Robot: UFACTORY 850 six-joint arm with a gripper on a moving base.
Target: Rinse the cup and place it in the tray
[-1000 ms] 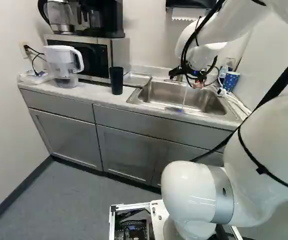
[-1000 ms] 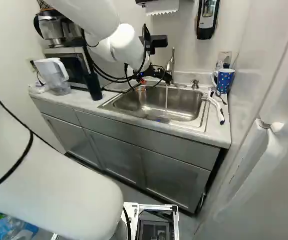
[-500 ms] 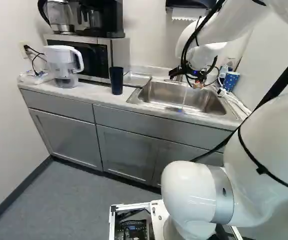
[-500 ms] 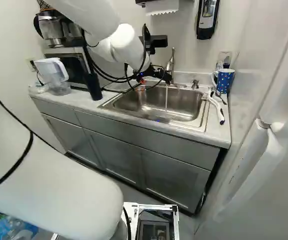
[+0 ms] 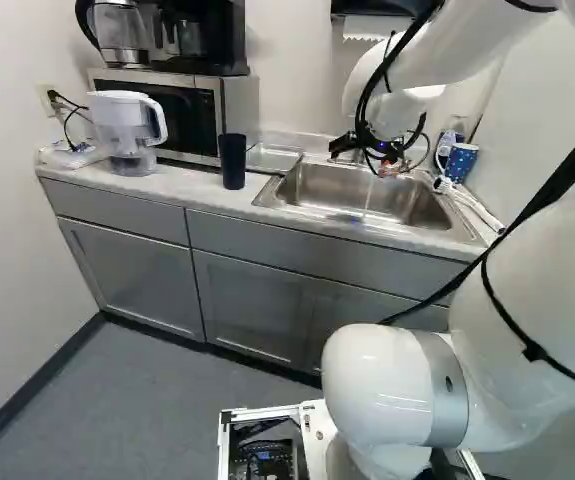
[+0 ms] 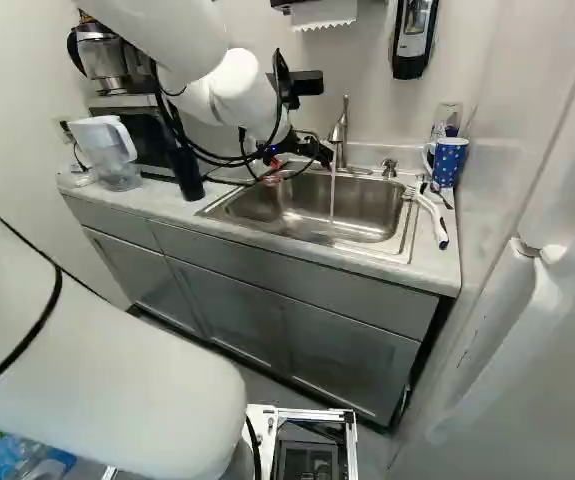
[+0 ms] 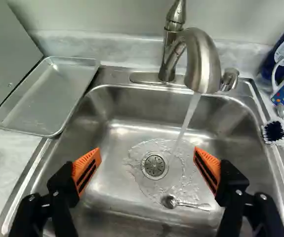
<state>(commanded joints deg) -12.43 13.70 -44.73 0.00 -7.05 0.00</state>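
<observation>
- Pincer point(image 7: 146, 154) wide, nothing gripped, over the sink point(image 7: 117, 197).
- Task's cup: I'd take it as the dark cup point(image 5: 232, 162), upright on the counter point(image 5: 182, 190). Can't rule out the dotted mug point(image 6: 449, 160) in the far corner.
- Key relation: dark cup is off to the tray side of the pincer, outside the sink rim, by the near end of the tray point(image 7: 48, 94). Long axis vertical. Next move is probably sideways toward it, then a grasp across its body.
- Mug is the opposite way, past the faucet point(image 7: 203, 59), handle facing the sink side.
- Water stream point(image 7: 186, 121) running, lands by the drain point(image 7: 154, 165). Cup not in grip, so I'd call it early: fetch, rinse, then tray.
- In the way: sink rim and tray edge on the path over; microwave point(image 5: 237, 100) stands behind the dark cup, pitcher point(image 5: 127, 130) on its other side. Low sideways pass could tip the cup.
- Spoon-like utensil point(image 7: 196, 205) on the sink floor, brush point(image 7: 275, 132) near the mug. Neither blocks the dark cup.
- Faucet spout hangs ahead of the pincer; needs clearance when rinsing.
</observation>
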